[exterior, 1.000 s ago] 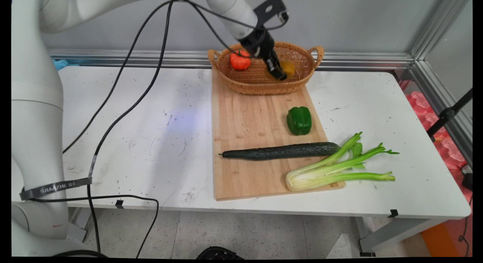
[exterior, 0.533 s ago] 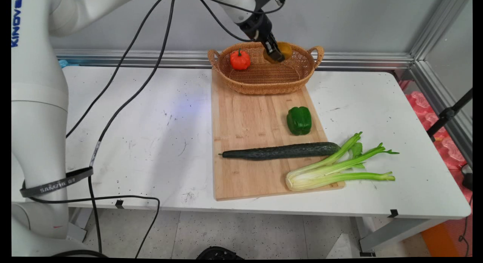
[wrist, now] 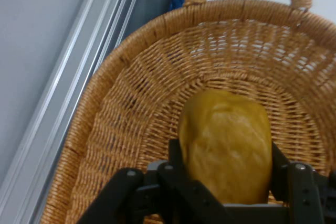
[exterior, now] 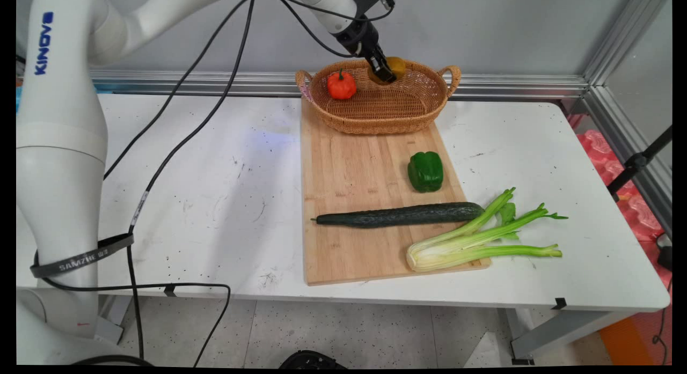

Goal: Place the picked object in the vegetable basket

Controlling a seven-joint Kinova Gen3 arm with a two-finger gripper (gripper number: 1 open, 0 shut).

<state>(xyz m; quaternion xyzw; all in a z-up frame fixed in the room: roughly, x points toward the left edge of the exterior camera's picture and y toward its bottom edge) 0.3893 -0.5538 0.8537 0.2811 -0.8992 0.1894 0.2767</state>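
A yellow pepper (wrist: 227, 145) is gripped between the closed jaws of the gripper (exterior: 385, 73) and is held above the basket (exterior: 375, 119), near its far rim. A red pepper (exterior: 341, 85) is seen in the basket's left end, apart from the gripper.

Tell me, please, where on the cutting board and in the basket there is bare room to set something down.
The cutting board is bare left of the green pepper, between the basket and the cucumber. The basket's right half is open beside the red pepper. The near right corner is crowded with celery.
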